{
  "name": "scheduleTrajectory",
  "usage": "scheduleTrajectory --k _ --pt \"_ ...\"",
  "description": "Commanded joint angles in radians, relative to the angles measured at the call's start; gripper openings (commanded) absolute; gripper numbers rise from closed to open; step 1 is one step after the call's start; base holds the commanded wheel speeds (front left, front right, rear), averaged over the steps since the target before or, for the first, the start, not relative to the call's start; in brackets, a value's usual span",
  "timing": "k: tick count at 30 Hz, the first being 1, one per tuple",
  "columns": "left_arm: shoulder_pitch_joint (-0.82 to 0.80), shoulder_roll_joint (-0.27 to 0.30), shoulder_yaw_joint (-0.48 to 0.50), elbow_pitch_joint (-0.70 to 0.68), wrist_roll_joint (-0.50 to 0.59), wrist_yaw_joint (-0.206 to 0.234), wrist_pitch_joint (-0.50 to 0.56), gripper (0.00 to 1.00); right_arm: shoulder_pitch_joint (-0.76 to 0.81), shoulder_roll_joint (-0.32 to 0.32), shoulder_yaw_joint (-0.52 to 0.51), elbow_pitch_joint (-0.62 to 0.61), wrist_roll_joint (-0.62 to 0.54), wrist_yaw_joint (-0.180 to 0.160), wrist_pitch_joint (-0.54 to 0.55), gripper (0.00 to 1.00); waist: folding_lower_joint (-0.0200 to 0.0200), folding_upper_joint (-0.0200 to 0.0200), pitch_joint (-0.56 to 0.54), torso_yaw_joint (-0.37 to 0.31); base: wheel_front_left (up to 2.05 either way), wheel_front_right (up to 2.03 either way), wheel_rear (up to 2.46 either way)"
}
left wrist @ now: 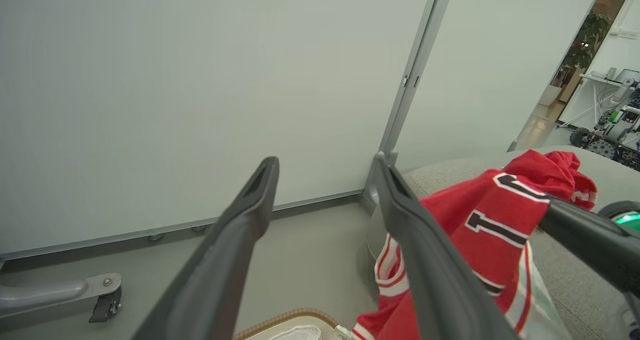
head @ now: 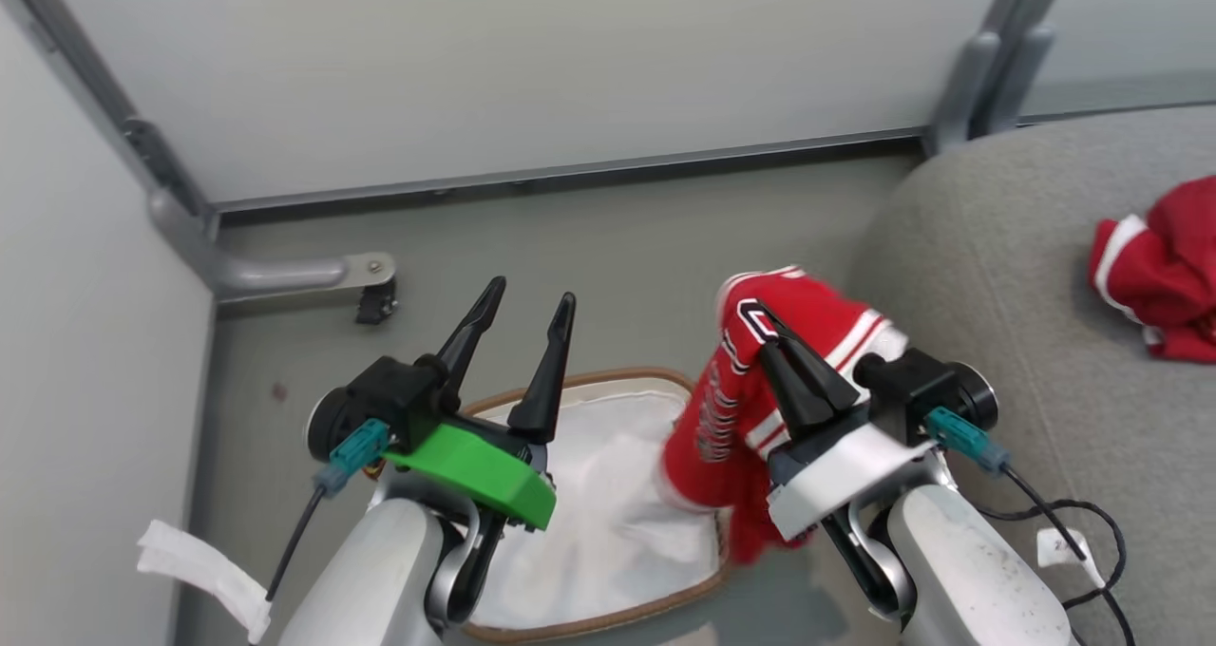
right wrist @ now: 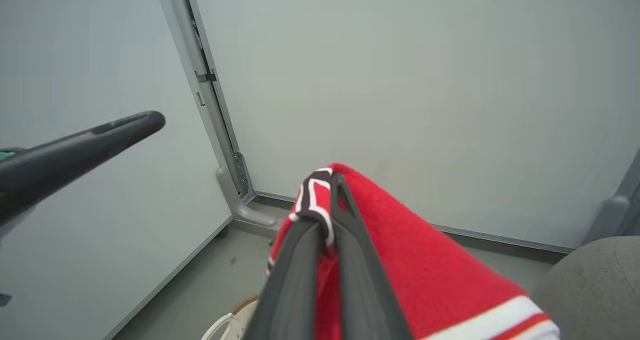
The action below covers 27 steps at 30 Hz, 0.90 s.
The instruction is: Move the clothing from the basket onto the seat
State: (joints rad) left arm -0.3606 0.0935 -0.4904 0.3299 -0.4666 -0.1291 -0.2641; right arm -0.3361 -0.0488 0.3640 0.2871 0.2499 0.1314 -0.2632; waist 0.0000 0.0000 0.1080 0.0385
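so the seat sits just right of the basket, and the jersey hangs lengthwise over the basket's right rim. the right gripper is pinched tight on the fabric by the lettering, on the basket's seat side. the left gripper hovers above the basket's left half, fingers spread, holding nothing. a smaller red piece lies on the seat, well right of the basket.

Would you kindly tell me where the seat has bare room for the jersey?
The seat is bare from its rounded edge by the basket to the smaller red piece; crowded only there, far right. The right gripper grips the jersey.
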Motion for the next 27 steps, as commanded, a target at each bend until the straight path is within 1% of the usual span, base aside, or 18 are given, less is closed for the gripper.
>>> scheduleTrajectory --k 1,8,12,20,22,27 --pt "0.019 0.01 0.011 0.002 0.012 -0.002 0.0 1.0 0.02 -0.003 -0.008 -0.018 0.0 -0.001 -0.002 0.0 0.0 0.0 -0.002 -0.095 0.0 0.0 0.0" --pt "0.054 0.02 0.061 -0.009 0.033 -0.002 0.0 1.0 0.048 -0.003 -0.048 -0.077 -0.006 -0.001 -0.002 0.0 0.0 0.0 0.011 -0.24 0.0 0.0 0.0" --pt "0.067 0.022 0.09 -0.015 0.045 -0.002 0.0 1.0 0.053 -0.003 -0.06 -0.096 -0.006 -0.001 -0.002 0.0 0.0 0.0 0.027 -0.34 0.0 0.0 0.0" --pt "0.073 0.034 0.097 -0.011 0.059 -0.002 0.0 1.0 0.068 -0.003 -0.094 -0.142 0.013 -0.001 -0.002 0.0 0.0 0.0 0.05 -0.506 0.0 0.0 0.0" --pt "0.074 0.037 0.097 -0.011 0.061 -0.002 0.0 1.0 0.073 -0.003 -0.103 -0.155 0.019 -0.001 -0.002 0.0 0.0 0.0 0.058 -0.539 0.0 0.0 0.0" --pt "0.033 0.044 0.048 0.001 0.048 -0.002 0.0 1.0 0.094 -0.003 -0.193 -0.21 0.013 -0.001 -0.002 0.0 0.0 0.0 0.084 -0.559 0.0 0.0 0.0"
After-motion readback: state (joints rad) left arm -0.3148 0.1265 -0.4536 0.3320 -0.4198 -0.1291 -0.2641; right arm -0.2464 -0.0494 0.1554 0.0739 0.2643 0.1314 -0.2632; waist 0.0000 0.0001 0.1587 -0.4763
